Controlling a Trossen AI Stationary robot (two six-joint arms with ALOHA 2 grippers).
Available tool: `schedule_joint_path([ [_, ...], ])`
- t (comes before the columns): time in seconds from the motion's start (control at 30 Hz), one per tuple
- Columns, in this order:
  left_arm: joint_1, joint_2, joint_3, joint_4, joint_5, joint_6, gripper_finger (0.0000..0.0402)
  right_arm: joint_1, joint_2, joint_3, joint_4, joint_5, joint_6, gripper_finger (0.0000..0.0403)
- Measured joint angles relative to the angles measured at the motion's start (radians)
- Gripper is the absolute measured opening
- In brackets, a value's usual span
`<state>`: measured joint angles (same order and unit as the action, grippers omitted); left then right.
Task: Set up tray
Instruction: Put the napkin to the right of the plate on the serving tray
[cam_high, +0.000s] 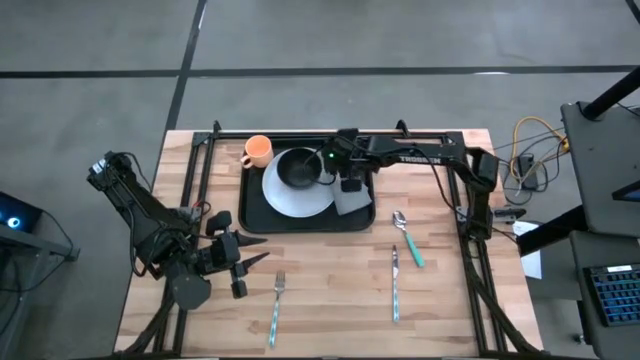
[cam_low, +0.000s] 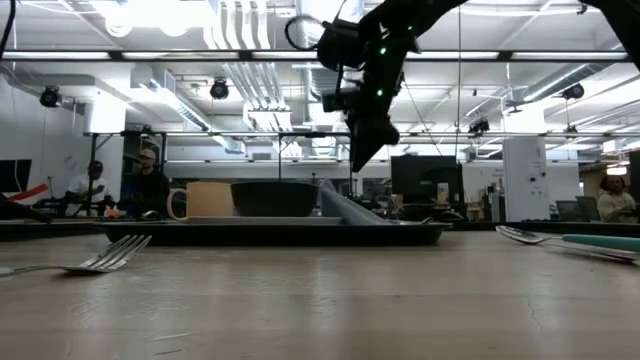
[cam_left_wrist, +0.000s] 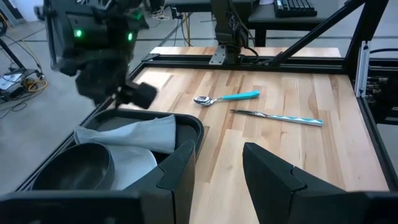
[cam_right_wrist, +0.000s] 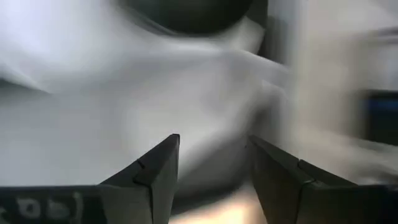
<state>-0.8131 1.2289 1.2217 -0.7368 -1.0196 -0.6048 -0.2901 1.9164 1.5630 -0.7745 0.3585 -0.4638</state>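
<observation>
The black tray sits at the table's far middle. On it lie a white plate, with a black bowl on top, an orange cup and a grey folded napkin. The napkin's left edge leans up against the plate and bowl. My right gripper hangs open above the napkin, fingers pointing down, and the napkin fills its wrist view. My left gripper waits open over the table's near left, facing the tray.
On the bare wood right of the tray lie a teal-handled spoon and a knife. A fork lies near the front, beside my left gripper. Black frame rails run along both sides of the table.
</observation>
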Motion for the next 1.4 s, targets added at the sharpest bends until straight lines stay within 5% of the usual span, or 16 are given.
schedule_joint_path([
  [0.07, 0.0, 0.0, 0.0, 0.0, 0.0, 0.0, 0.0116, -0.007, -0.023, -0.033, 0.012, -0.204, 0.077, 0.0174],
  [0.13, 0.0, 0.0, 0.0, 0.0, 0.0, 0.0, 0.0116, -0.009, -0.034, -0.075, 0.071, -0.3, 0.102, 0.017],
  [0.6, 0.0, 0.0, 0.0, 0.0, 0.013, -0.002, 0.0117, -0.14, -0.045, -0.236, 0.288, -0.327, -0.106, 0.012],
  [1.4, 0.003, 0.001, 0.0, 0.0, -0.006, 0.0, 0.0117, -0.28, 0.169, -0.213, 0.448, -0.443, -0.196, 0.0101],
])
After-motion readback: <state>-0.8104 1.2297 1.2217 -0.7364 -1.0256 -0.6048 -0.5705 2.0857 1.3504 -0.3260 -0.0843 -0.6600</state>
